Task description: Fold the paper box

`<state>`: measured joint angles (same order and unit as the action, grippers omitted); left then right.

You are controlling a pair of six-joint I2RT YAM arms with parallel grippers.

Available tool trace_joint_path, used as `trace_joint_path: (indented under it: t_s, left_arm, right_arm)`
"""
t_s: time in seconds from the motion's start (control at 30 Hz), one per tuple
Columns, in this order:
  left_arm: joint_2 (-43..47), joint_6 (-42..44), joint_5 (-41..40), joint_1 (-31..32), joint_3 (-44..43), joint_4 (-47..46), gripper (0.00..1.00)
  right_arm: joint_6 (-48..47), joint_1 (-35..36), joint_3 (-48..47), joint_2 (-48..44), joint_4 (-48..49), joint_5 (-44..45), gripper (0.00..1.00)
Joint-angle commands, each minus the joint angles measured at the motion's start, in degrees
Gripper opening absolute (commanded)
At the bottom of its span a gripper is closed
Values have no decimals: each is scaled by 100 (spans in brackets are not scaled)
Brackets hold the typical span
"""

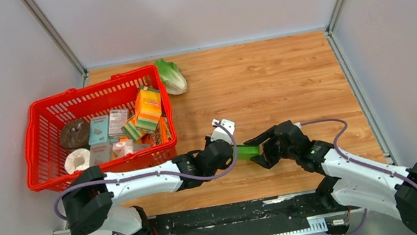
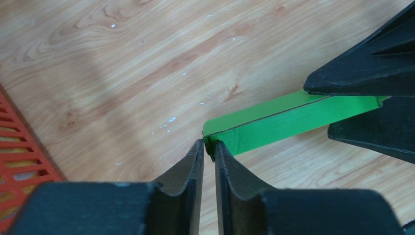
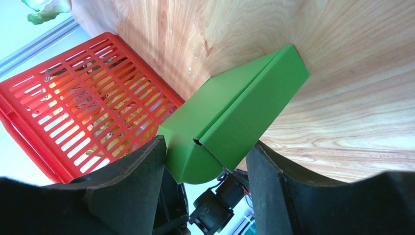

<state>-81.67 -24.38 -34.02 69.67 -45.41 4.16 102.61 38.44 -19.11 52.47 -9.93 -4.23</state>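
Most of the box (image 1: 248, 149) is hidden between the two claws from above, over the near middle of the table (image 1: 289, 77). The right gripper (image 3: 206, 142), jaws wide, clamps one end; the left gripper (image 2: 209, 146) stands narrow at the opposite corner, its grip impossible to judge. Labels in the basket (image 1: 34, 132) are too small to read.

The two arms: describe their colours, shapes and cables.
The left arm and right arm both have white link shells between chunky black joints and bases. A grey-purple cable loops loosely along each. The left gripper and right gripper are matte black, each with two thick wedge-shaped fingers tapering to narrow tips.
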Motion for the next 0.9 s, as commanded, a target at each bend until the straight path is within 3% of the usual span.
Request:
trace_joint_path:
  t_s: [0.0, 0.2, 0.43, 0.57, 0.6, 0.63, 0.87]
  left_arm:
    - [54, 12, 282, 38, -12, 50, 28]
    - [607, 284, 677, 38, 216, 14, 37]
    - [1705, 557, 1090, -32, 138, 576, 40]
    - [1751, 549, 2080, -392, -266, 734, 26]
    - [1655, 566, 2179, -462, -476, 770, 16]
    - [1437, 618, 2233, -524, -556, 770, 13]
    - [381, 926, 2453, -665, -1067, 771, 5]
  right_arm:
    - [-100, -12, -75, 53, 185, 282, 62]
    - [-118, -20, -93, 167, 211, 379, 58]
    - [-92, -20, -101, 361, 308, 326, 54]
    - [-100, -20, -49, 334, 317, 353, 52]
    - [-118, -29, -40, 326, 325, 353, 47]
    - [-127, -3, -40, 317, 317, 353, 46]
    - [-118, -29, -40, 317, 299, 353, 41]
